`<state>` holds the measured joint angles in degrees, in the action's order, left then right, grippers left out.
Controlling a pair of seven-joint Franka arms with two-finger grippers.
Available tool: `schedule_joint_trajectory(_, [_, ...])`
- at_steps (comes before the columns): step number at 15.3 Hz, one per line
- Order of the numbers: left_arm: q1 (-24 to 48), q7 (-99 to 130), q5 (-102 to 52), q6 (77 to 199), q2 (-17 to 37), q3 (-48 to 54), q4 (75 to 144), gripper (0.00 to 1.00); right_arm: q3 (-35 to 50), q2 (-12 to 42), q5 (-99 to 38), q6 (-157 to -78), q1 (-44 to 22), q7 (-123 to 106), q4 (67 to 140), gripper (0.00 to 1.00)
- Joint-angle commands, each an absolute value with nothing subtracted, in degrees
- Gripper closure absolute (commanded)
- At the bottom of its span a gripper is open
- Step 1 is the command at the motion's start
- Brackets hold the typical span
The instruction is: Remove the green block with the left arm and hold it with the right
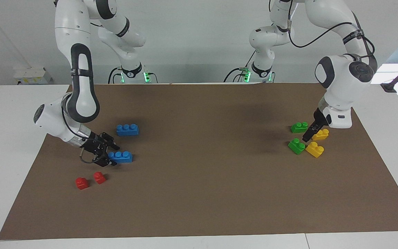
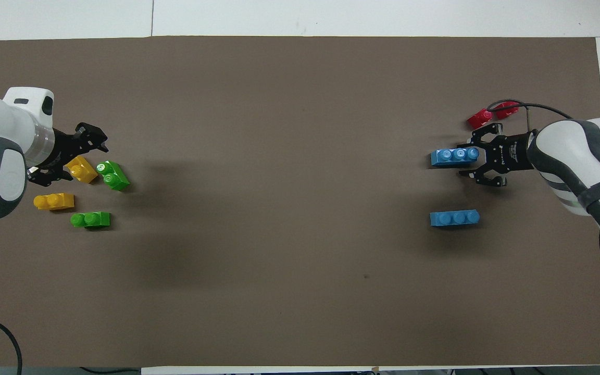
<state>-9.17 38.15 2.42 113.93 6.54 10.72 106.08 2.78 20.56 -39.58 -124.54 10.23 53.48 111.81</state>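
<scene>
Jaws of the left gripper (image 1: 308, 137) are seen above the bricks at the left arm's end of the bench; whether they are apart or together cannot be told. A green block (image 1: 296, 146) lies below them, and a second green block (image 1: 299, 127) lies nearer to the robots. Two yellow bricks (image 1: 315, 149) are found close by, one partly covered by the gripper. At the right arm's end, the jaws of the right gripper (image 2: 471, 158) are spread apart around the end of a blue brick (image 2: 454, 155). Another blue brick (image 2: 454, 217) lies nearer to the robots. Two red bricks (image 1: 82, 183) are set toward the bench's edge away from the robots.
</scene>
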Motion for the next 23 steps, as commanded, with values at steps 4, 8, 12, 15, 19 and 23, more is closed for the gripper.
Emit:
schedule_joint_trajectory(4, [-8.6, 36.2, 2.3, 102.6, 2.5, 11.3, 97.9, 0.0, 3.1, 13.0, -37.2, -119.8, 8.5, 60.6, 110.7, 0.0])
schedule_joint_trajectory(8, [-8.7, 22.1, 2.2, 97.8, -0.9, 12.0, 96.9, 0.0, 3.3, 10.8, -21.5, -112.8, 7.2, 59.3, 103.4, 0.0])
schedule_joint_trajectory(12, [-8.6, 11.3, 2.0, 88.3, -0.9, 11.6, 90.3, 0.0, 3.2, 8.0, -18.6, -107.0, 7.5, 46.2, 98.2, 0.0])
schedule_joint_trajectory(15, [-8.4, 11.3, 2.2, 88.0, -0.2, 11.5, 89.2, 0.0, 3.5, 4.5, -12.3, -105.3, 7.1, 36.6, 98.0, 0.0])
schedule_joint_trajectory(19, [-7.2, 11.2, 1.3, 87.2, 0.9, 11.1, 86.9, 0.0, 3.8, -0.2, -5.5, -100.3, 7.0, 21.8, 98.0, 0.0])
schedule_joint_trajectory(23, [-8.1, 2.4, -1.3, 88.1, 0.4, 10.7, 87.4, 0.0, 3.8, -3.2, -3.6, -94.6, 7.0, 13.1, 98.0, 0.0])
